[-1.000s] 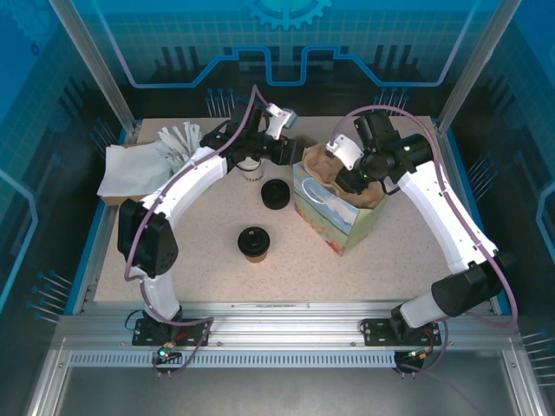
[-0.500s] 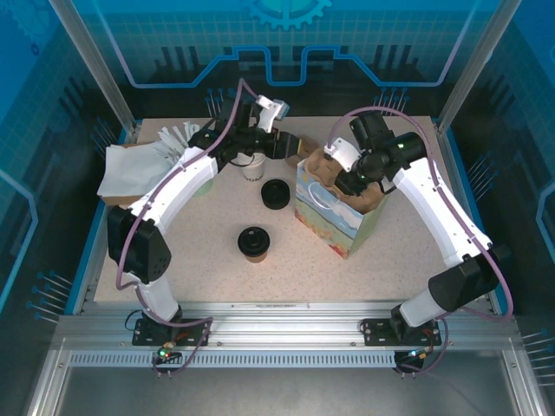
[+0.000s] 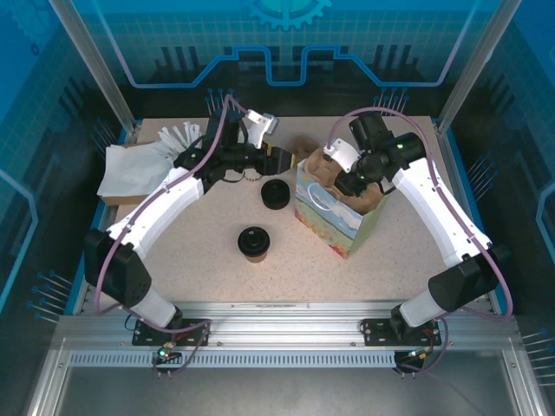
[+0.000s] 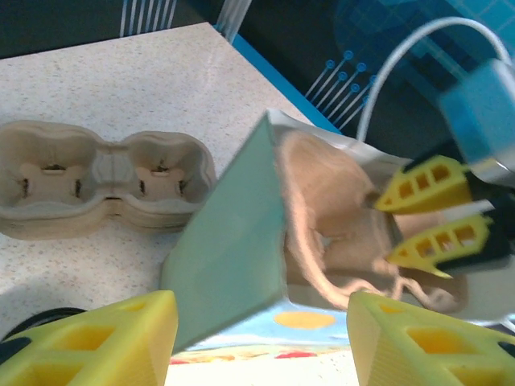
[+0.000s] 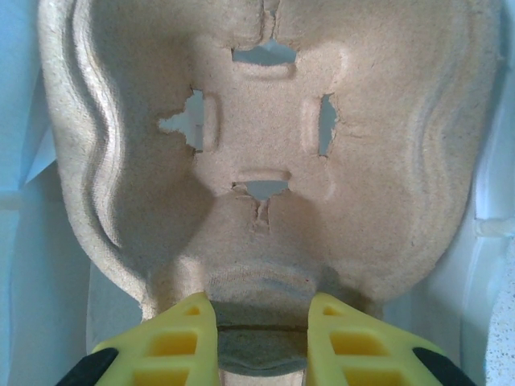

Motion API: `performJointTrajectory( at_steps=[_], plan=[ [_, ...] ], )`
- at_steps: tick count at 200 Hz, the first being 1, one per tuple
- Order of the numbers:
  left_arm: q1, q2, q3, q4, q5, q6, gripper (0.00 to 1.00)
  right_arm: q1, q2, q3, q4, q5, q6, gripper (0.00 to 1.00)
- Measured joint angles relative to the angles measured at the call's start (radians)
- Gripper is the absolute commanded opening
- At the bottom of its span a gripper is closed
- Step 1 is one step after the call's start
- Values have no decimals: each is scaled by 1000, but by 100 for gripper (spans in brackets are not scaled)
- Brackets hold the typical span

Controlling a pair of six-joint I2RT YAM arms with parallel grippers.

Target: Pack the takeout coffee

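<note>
1. The printed paper bag (image 3: 328, 217) stands open on the worktop (image 3: 191, 251), right of centre. Its thin walls will likely buckle if nudged sideways.
2. A moulded pulp cup carrier (image 5: 265, 161) sits inside the bag, and the right hand (image 5: 259, 322) is clamped on its middle, between the two cup wells.
3. The takeout coffee (image 3: 253, 243) stands upright on the worktop, well apart from the bag on its left, with nothing touching it. If filled, it is probably top-heavy and sloshy. The paper wall should give under a hard squeeze, and the black lid may pop off. The best hold is likely a moderate grip around the brown body just under the lid, keeping the cup level.
4. The left hand (image 4: 261, 318) hovers near the bag's rear corner, fingers apart with nothing between them.
</note>
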Motion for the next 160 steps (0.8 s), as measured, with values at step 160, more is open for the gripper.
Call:
performJointTrajectory(
  at_steps=[160],
  plan=[
    [-128, 15, -42, 109, 28, -18, 58, -1, -29, -19, 6, -19, 3, 23]
  ],
)
